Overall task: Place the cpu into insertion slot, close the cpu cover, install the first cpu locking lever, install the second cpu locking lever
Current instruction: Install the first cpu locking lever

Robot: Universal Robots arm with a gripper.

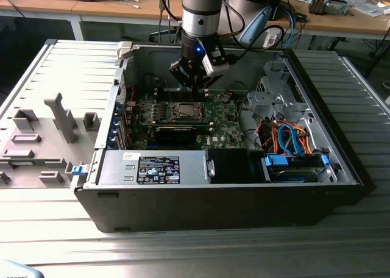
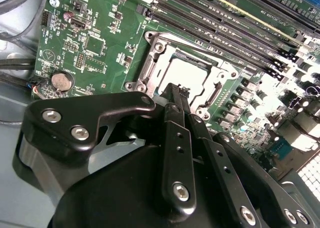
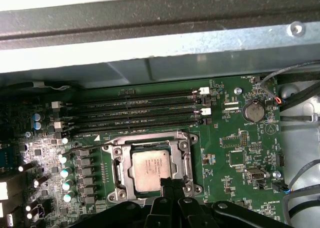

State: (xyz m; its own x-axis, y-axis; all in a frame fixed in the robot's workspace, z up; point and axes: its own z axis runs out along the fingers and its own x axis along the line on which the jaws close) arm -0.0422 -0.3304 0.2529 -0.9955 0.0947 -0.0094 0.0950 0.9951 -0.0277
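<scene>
The cpu (image 3: 151,167) (image 2: 187,74) lies flat in the insertion slot (image 1: 184,110) on the green motherboard, silver top up. The cpu cover (image 3: 118,163) (image 2: 152,58), a silvery frame, lies flat around the chip. My black gripper (image 1: 195,86) (image 2: 172,90) (image 3: 169,182) hangs just above the socket. Its fingers are shut together with nothing between them, and the tip is over the chip's near edge. A thin metal lever rod (image 3: 82,150) sticks out from one side of the socket.
Black memory slots (image 3: 135,113) run beside the socket, close to the case wall (image 3: 150,48). A long black expansion card (image 1: 177,130), a power supply (image 1: 155,168) and a drive cage with orange and blue cables (image 1: 289,141) crowd the open case. Grey fixtures (image 1: 49,131) stand at the exterior view's left.
</scene>
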